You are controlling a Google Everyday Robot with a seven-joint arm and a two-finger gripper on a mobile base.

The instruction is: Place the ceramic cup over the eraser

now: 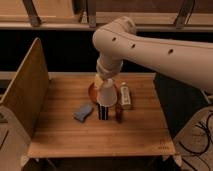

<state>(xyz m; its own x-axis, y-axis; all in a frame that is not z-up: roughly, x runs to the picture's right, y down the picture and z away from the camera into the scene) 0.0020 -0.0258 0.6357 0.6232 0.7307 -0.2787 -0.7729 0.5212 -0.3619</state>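
Hanging over the middle of the desk (65, 140), the gripper (103, 84) comes off the big cream arm (150, 47) that reaches in from the right. Fingers are closed narrow on the ceramic cup (107, 96), holding its slimmer upper end, wider end facing down. Cup is upside down, off the desk. Eraser (103, 113) is directly below the fingers, standing on the desk, its top at or just inside the cup's lower rim; can't tell which. Reddish-orange bowl (92, 91) sits just behind and left of the fingers, partly hidden by the cup. Blue-grey pad (84, 112) lies below-left of the fingers, near the eraser but apart. Reddish-brown upright object (119, 113) stands just right of the eraser. White packet (125, 96) lies right of the fingers. Wooden side panel (25, 95) stands well off left.
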